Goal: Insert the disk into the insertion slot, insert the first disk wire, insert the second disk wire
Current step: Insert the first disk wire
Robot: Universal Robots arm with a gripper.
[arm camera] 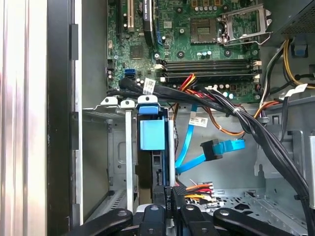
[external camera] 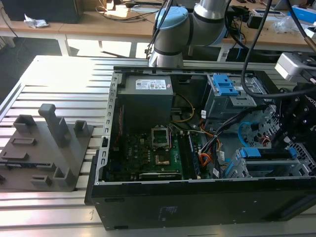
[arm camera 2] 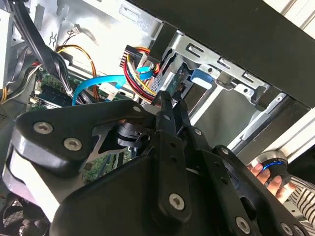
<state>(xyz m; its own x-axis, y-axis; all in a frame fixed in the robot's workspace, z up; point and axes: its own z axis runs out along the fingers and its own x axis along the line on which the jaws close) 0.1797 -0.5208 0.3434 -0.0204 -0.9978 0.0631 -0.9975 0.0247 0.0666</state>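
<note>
Just ahead of the tool point(arm camera: 169, 191), clamped shut on a disk wire point(arm camera: 196, 189), the disk point(arm camera: 150, 135) sits in the insertion slot point(arm camera: 114, 152), so I'd keep its plug square and push straight.

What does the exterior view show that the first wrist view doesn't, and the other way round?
The exterior view gives the big picture: the robot arm, a grey block stand on the slatted table, and the grey power-supply box. The first wrist view gives the close-up: the gripper pinching a black plug at the disk in its slot. Both share the green motherboard and the blue cable.
</note>
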